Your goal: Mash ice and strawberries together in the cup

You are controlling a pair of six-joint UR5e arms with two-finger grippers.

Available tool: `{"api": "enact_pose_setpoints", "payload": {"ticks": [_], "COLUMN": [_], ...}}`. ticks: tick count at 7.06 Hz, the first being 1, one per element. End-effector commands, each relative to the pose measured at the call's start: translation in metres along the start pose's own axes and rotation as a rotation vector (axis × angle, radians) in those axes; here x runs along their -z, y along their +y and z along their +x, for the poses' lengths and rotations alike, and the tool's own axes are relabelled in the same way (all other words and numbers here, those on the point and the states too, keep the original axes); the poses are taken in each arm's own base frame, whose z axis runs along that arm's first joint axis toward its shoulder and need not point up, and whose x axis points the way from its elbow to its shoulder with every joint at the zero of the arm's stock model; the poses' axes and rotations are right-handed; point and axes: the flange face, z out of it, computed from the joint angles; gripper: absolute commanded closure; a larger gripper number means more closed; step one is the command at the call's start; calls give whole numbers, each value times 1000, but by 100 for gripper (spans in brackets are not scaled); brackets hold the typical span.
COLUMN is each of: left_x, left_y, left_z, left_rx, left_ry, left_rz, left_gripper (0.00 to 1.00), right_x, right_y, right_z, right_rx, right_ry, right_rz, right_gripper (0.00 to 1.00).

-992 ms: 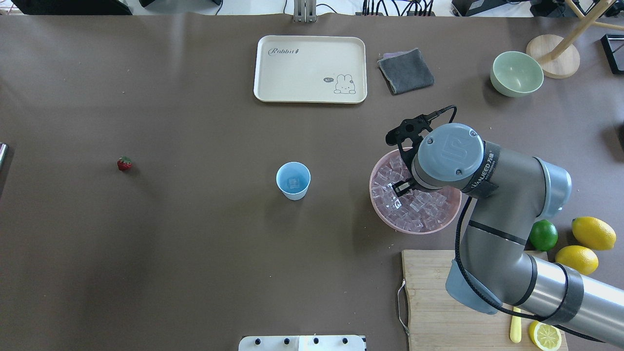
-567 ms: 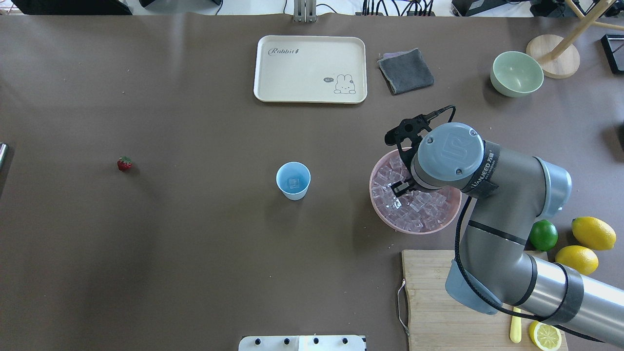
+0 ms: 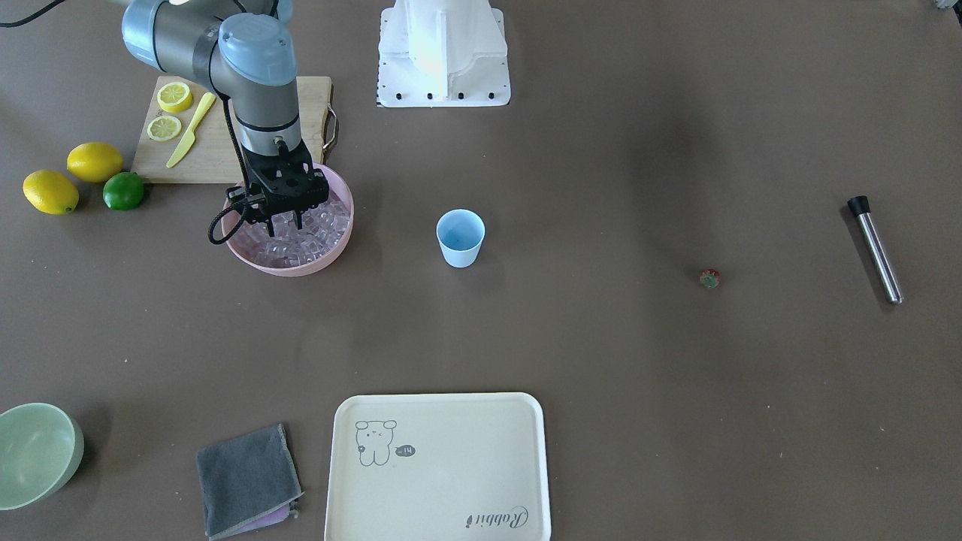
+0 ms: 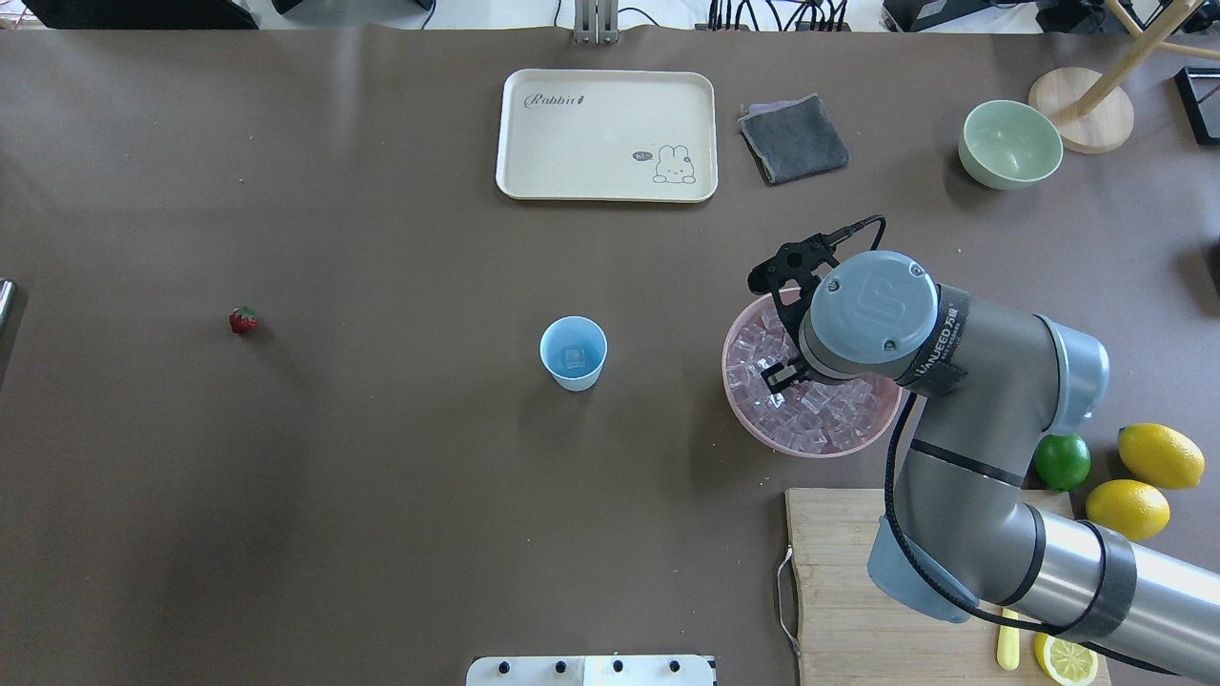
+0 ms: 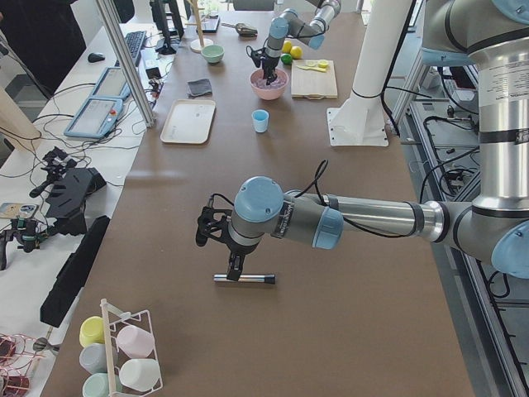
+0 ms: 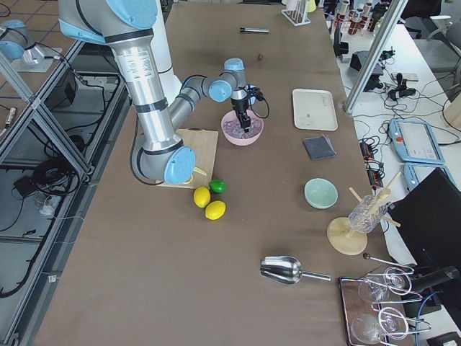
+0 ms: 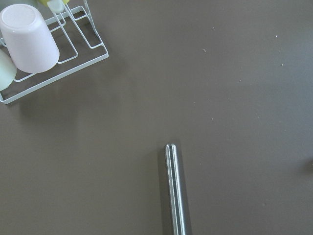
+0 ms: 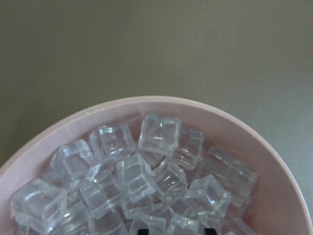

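My right gripper (image 3: pixel 288 222) is down among the ice (image 4: pixel 820 414) in the pink bowl (image 4: pixel 810 448). In the right wrist view its fingertips (image 8: pixel 142 230) stand apart at the bottom edge, astride clear cubes (image 8: pixel 159 134). The pale-blue cup (image 4: pixel 573 353) stands upright mid-table, left of the bowl, with one ice cube in it. The strawberry (image 4: pixel 244 320) lies alone far to the left. My left gripper (image 5: pixel 234 266) hovers over a steel muddler (image 7: pixel 175 191). I cannot tell whether it is open or shut.
A cream tray (image 4: pixel 606 133), a grey cloth (image 4: pixel 793 138) and a pale-green bowl (image 4: pixel 1010 143) lie at the far side. A cutting board (image 4: pixel 839 591), a lime (image 4: pixel 1062 460) and lemons (image 4: pixel 1160 455) sit near my right arm. A cup rack (image 7: pixel 49 73) stands near the muddler.
My right wrist has shifted slightly left and toward the robot over the pink bowl. The cup, its cube and the strawberry have not moved.
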Motion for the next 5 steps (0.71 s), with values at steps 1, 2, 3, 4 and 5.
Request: {"api": "enact_pose_setpoints", "payload": {"ticks": [1, 2, 3, 4, 5], "left_x": [-1, -2, -1, -3, -3], "left_y": [2, 7, 6, 7, 7], "left_z": [-2, -3, -3, -5, -5], "left_rx": [-11, -10, -11, -8, -11], "left_ry": [0, 0, 0, 0, 0], "left_rz": [11, 10, 11, 8, 11], "left_gripper": [1, 1, 1, 1, 1], "right_x": [-4, -6, -3, 5, 10], "right_y": [1, 1, 0, -6, -10], "right_z": [0, -1, -1, 2, 5], "right_rx": [10, 10, 11, 2, -5], "right_ry": [3, 3, 0, -6, -8], "right_rz": [-7, -9, -6, 4, 14], "right_gripper": [70, 71, 77, 87, 90]}}
